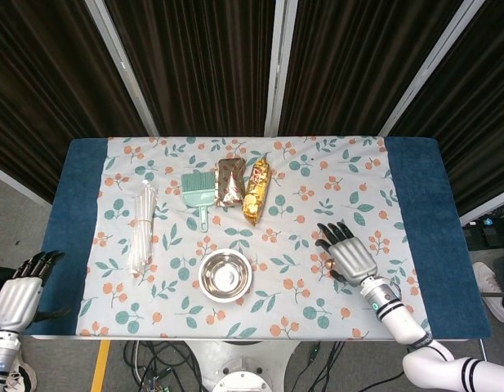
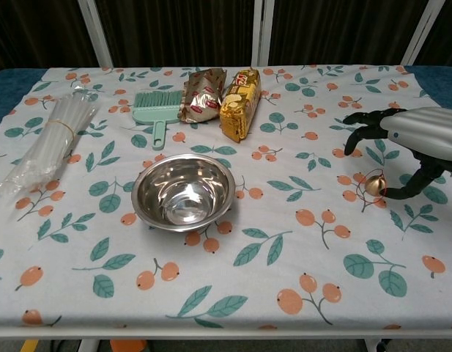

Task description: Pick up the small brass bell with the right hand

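Left hand (image 1: 21, 292): off the worktop's near-left corner, clear of all items, fingers slightly apart, holding nothing.

Worktop (image 1: 415, 171): covered by a floral cloth (image 2: 284, 264). From the left lie a bundle of clear plastic straws (image 2: 48, 139), a green dustpan brush (image 2: 154, 110), a brown snack packet (image 2: 201, 94) and a yellow biscuit packet (image 2: 239, 92), the last two touching. A steel bowl (image 2: 183, 192) stands nearer the front edge, well apart from the task item.

Small brass bell (image 2: 374, 185): on the cloth toward the right front, with a thin wire loop at its top. It sits just beside the thumb of the right hand.

Right hand (image 2: 416, 139): poised over and just right of the bell, fingers (image 2: 357, 132) spread and curved downward above it, thumb curled low beside it. The hand holds nothing; in neither view can contact with the bell be confirmed.

Assessment: the bell appears light, rigid and smooth-sided, so liable to slip or roll if nudged. The rounded body is the firmer hold, pinched between thumb and a finger across its widest part. The wire loop looks too thin to grip securely. The cloth beneath may drag if pressed.
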`<state>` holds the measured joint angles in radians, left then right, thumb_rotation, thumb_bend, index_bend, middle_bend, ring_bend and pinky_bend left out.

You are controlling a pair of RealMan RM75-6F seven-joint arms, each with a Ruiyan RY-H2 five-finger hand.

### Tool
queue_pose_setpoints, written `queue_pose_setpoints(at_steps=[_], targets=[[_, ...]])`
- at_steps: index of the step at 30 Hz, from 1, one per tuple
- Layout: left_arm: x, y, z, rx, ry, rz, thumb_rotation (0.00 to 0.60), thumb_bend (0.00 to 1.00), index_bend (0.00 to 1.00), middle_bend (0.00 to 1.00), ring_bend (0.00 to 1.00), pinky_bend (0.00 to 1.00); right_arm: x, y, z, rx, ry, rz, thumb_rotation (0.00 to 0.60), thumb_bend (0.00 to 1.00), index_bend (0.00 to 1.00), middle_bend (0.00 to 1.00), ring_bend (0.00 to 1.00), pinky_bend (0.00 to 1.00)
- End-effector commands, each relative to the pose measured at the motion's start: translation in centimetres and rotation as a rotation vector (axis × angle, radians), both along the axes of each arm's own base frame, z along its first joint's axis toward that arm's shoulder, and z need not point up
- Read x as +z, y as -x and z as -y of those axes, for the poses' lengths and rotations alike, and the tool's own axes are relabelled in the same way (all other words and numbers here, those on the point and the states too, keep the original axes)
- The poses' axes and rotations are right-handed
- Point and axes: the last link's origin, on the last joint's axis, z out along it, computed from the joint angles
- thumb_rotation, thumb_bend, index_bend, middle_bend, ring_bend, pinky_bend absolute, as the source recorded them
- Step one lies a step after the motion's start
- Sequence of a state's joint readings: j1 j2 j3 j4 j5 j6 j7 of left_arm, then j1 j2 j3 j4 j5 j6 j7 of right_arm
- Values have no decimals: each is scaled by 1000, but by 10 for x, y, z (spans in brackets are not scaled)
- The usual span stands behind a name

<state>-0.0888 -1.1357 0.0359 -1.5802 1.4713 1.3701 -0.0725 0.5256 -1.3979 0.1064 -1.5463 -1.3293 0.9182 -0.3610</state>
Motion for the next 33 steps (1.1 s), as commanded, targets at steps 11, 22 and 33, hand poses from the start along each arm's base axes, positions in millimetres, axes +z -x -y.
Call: queue_pose_setpoints(at_steps=[11, 22, 33], targets=[[0, -1, 1, 5, 6, 17, 600, 15, 100, 74, 36, 115, 4, 3, 3, -1, 20, 13, 600, 195, 405, 22, 0, 0], [-1, 1, 2, 8, 11, 15, 600, 14, 100, 74, 36, 115, 2, 4, 5, -3, 17, 9, 600, 255, 489, 44, 0, 0], [-2, 2, 3, 15, 18, 26, 600, 15, 100, 74, 36, 115, 2, 8, 4, -14, 21, 5, 600, 275, 503, 61, 0, 0]])
